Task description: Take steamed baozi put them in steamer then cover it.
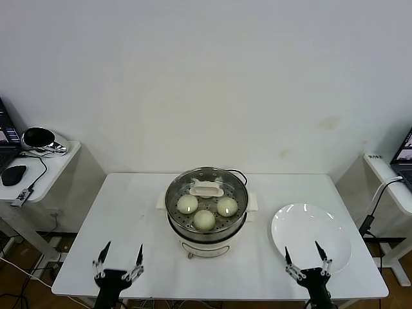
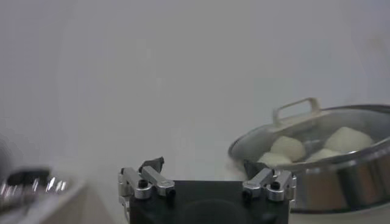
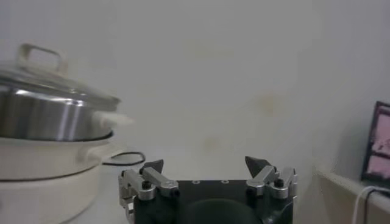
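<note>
From the head view, the steamer (image 1: 206, 219) stands mid-table with the lid (image 1: 206, 192) on and three buns (image 1: 205, 219) showing, a fourth perhaps hidden under the handle; the task looks done. The plate (image 1: 311, 237) lies bare at the right. Left gripper (image 1: 118, 259) and right gripper (image 1: 308, 261) hover over the near corners, jaws wide, empty. Both wrist views show the lid seated.

Three baozi (image 1: 204, 219) sit in the steamer (image 1: 206, 241) mid-tabletop (image 1: 129, 225), cover (image 1: 206, 189) on; a plate (image 1: 311, 239) lies right.
</note>
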`<state>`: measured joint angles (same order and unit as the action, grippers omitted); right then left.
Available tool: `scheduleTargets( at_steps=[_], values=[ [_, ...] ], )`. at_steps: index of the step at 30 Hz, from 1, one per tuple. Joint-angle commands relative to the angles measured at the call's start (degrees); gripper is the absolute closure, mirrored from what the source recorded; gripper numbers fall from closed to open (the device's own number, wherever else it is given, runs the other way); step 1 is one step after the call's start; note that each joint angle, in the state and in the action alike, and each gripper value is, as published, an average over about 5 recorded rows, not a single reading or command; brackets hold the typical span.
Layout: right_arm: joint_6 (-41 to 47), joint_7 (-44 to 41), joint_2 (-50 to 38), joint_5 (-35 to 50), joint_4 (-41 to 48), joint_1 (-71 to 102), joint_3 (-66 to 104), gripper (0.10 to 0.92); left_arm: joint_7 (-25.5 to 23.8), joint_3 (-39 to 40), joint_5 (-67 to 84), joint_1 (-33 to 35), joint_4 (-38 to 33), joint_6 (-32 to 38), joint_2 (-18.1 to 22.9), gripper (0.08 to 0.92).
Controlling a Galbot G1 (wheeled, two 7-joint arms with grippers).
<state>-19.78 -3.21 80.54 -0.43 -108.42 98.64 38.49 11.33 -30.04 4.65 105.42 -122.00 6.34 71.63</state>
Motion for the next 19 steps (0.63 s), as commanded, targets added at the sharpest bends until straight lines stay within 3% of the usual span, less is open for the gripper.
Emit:
scheduleTargets(
  at_steps=[1, 10, 19],
  values=[
    [-0.46, -0.14, -1.42, 0.89, 0.23, 3.26, -4.11, 0.203, -2.64, -4.90, 8.12, 6.62, 7.34, 5.79, 2.36, 0.177],
    [6.46, -4.10, -2.23, 8.92, -2.45, 5.58, -6.72, 0.203, -3.88, -5.49, 6.08, 6.67, 5.59, 3.92, 2.60, 0.177],
    [6.72, -4.06, -1.80, 7.58, -5.11, 6.56, -5.68, 0.203, -4.13, -5.39, 4.60, 7.14, 4.11, 4.69, 3.08, 0.177]
  ],
)
